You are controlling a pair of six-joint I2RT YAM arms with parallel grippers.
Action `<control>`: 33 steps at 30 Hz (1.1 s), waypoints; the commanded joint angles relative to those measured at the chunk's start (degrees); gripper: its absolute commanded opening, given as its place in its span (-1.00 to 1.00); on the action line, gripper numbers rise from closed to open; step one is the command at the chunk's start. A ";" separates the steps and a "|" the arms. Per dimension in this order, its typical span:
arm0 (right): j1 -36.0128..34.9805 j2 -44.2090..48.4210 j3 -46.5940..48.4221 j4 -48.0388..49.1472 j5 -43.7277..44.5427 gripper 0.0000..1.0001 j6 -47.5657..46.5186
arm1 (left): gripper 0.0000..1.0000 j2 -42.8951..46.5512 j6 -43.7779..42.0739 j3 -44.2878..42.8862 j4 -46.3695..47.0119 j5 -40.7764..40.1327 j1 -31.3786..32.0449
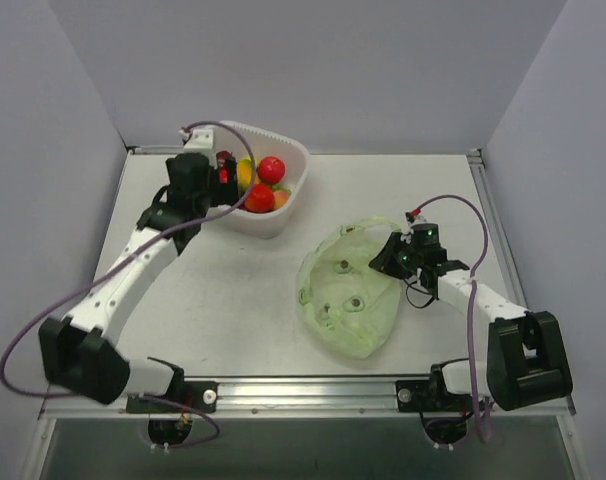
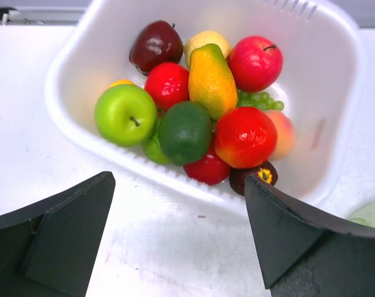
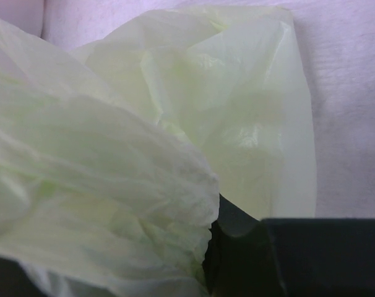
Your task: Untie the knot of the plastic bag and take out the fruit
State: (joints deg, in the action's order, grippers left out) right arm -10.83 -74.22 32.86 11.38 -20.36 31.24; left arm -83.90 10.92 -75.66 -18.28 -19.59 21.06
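The pale green plastic bag [image 1: 348, 300] lies flattened on the table right of centre, with one handle loop [image 1: 368, 225] spread open at its far end. No tied knot shows. My right gripper [image 1: 391, 252] is shut on the bag's upper right edge; in the right wrist view the bunched bag [image 3: 113, 185] fills the space by the dark finger [image 3: 243, 247]. The fruit lies in the white basket [image 1: 283, 215]: a red apple [image 2: 255, 62], a green apple [image 2: 124, 114], a mango [image 2: 210, 79] and a dark round one [image 2: 155, 44]. My left gripper [image 1: 226, 175] is open and empty at the basket's left rim.
The basket [image 2: 336, 74] also holds green grapes [image 2: 258, 99], a peach [image 2: 283, 133] and several other red and green pieces. Grey walls stand behind and at both sides. The bag's corner [image 2: 373, 213] shows at the left wrist view's right edge.
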 commanded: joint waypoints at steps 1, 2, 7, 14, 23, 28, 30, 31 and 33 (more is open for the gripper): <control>-2.61 1.88 2.99 -3.63 1.11 -0.64 -2.41 | 0.95 14.61 0.33 6.64 0.44 0.53 -0.05; -4.36 2.40 4.39 -4.60 2.33 -0.64 -2.94 | 0.95 20.90 -0.02 8.93 0.27 0.26 -0.05; -8.06 6.70 7.65 -10.84 7.79 -0.25 -4.53 | 0.95 42.09 0.33 23.96 -1.74 -4.56 -0.05; -8.59 13.56 15.12 -21.98 13.85 0.85 -5.66 | 0.95 62.26 2.97 35.83 -6.58 -8.17 -0.14; -8.42 30.69 19.70 -36.23 28.43 1.00 -10.85 | 0.95 80.02 4.55 40.76 -10.72 -12.83 -0.14; -8.50 46.48 17.42 -37.74 36.07 1.00 -17.18 | 0.95 83.63 5.16 41.12 -10.81 -15.12 -0.14; -8.68 51.43 15.57 -37.31 41.79 1.00 -17.62 | 0.95 85.39 5.17 41.20 -10.90 -15.82 -0.14; -8.68 56.32 14.61 -37.13 43.37 1.00 -18.23 | 0.95 86.09 5.25 41.20 -10.81 -16.52 -0.14; -8.59 61.01 11.45 -36.25 48.47 1.00 -17.97 | 0.95 86.71 5.43 41.38 -10.63 -16.88 -0.14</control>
State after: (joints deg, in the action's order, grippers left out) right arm -19.22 -17.47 47.79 -24.23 17.50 15.68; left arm -0.38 15.73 -34.57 -29.04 -34.26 21.04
